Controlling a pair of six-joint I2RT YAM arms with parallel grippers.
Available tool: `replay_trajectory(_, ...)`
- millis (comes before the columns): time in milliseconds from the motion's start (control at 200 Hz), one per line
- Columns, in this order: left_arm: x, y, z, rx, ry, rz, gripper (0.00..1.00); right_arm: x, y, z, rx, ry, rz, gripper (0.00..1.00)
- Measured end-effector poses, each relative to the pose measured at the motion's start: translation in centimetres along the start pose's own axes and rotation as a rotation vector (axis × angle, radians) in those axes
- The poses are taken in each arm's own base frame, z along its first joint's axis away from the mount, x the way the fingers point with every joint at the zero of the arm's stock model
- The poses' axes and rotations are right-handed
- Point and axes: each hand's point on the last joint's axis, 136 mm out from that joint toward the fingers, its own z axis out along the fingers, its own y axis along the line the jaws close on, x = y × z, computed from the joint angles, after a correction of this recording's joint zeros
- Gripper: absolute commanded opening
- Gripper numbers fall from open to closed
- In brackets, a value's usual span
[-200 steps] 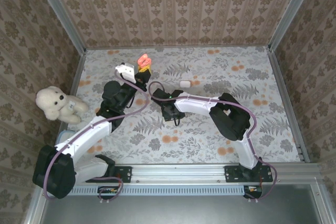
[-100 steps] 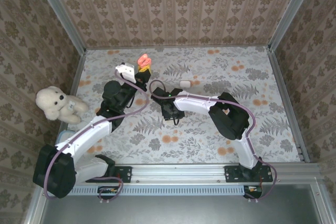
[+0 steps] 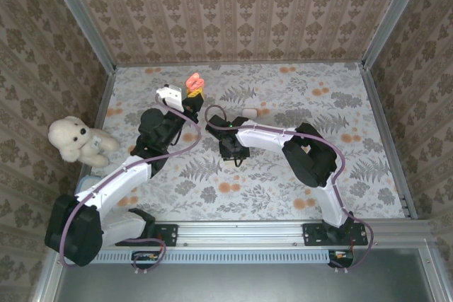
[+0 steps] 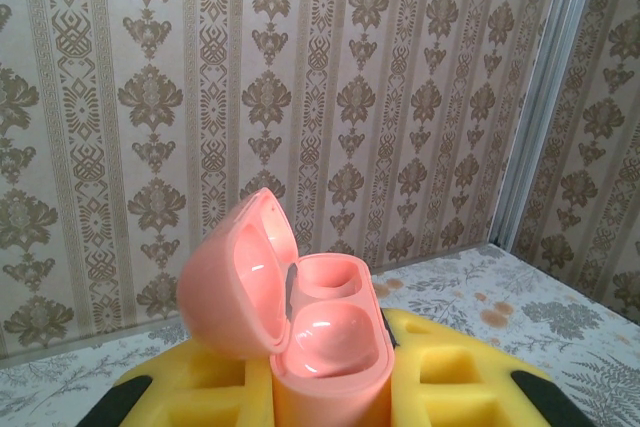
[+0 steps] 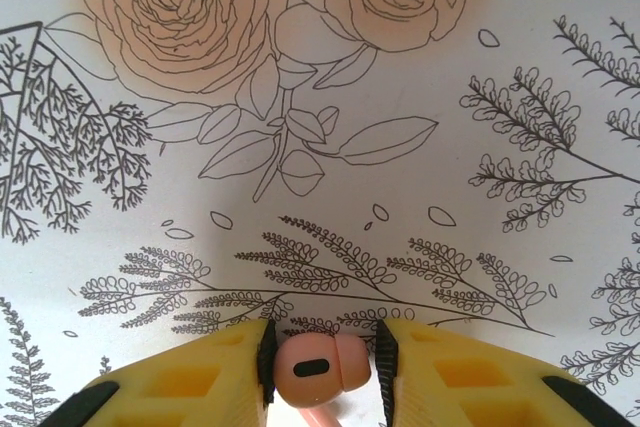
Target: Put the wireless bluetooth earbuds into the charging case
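At the 9 o'clock edge of the floral-print table (image 3: 283, 196), a cream teddy bear (image 3: 76, 139) sat against the wallpapered wall. From its base at about 7 o'clock, the left arm (image 3: 117, 182) reached up toward 11 o'clock, where the left gripper (image 3: 190, 94) held the pink charging case (image 3: 193, 83) above the table. In the left wrist view the yellow fingers (image 4: 455, 382) were clamped on the body of that case, one on each side. The case stood upright with its lid (image 4: 235, 277) swung open and tilted over toward 10 o'clock, baring two rounded wells. Whether a bud already lay in either well could not be told. Toward the middle of the table, at about 5 o'clock from the case and apart from it, the right gripper (image 3: 232, 149) pointed down at the surface. Its wrist view showed a pink earbud (image 5: 318, 371) between the yellow fingers (image 5: 470, 387), with its stem trailing toward 6 o'clock. The jaws stood slightly apart, close on both sides of the bud, but it could not be told whether the pads actually pressed it. A small white charging case (image 3: 249, 112) lay closed on the table at about 1 o'clock from the right gripper, near it but not touching. The right arm (image 3: 311, 160) bent away toward its base at 5 o'clock.
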Motion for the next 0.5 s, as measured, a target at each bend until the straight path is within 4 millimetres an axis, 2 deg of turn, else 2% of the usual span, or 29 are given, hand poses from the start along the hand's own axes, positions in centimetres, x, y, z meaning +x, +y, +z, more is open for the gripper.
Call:
replay_trajectory(220, -0.07, -0.02, 0.0, 0.001, -0.003, 0.0, 0.0, -0.01, -0.11, -0.02, 0.002, 0.002, 0.003, 0.27)
replay_trajectory(500, -0.05, -0.13, 0.0, 0.008, -0.002, 0.001, 0.0, 0.23, -0.54, -0.38, -0.04, -0.046, 0.028, 0.25)
